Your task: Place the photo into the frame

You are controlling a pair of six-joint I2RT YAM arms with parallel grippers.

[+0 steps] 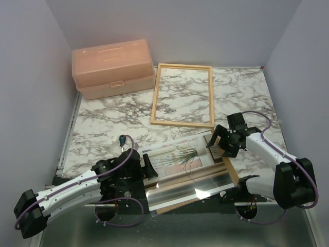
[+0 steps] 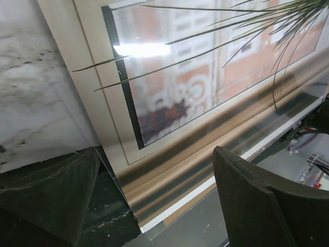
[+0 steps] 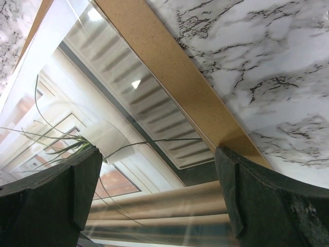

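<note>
The photo [image 1: 177, 156], a print of a spiky potted plant, lies flat near the table's front on a brown backing board [image 1: 230, 167]. A clear glass sheet [image 1: 190, 189] overlaps its near side. The light-wood frame [image 1: 155, 98] lies apart, further back in the middle. My left gripper [image 1: 149, 167] stands open at the photo's left end, where the left wrist view shows the photo [image 2: 180, 92] between the spread fingers [image 2: 267, 206]. My right gripper [image 1: 219, 146] hangs open over the right end, and the right wrist view shows the photo [image 3: 133, 154] and the board [image 3: 169, 77] below, nothing gripped.
A peach plastic toolbox [image 1: 113, 69] stands at the back left, next to the frame. The stack of board, photo and glass juts over the table's front edge between the two arm bases. Grey walls close in the left, right and back sides.
</note>
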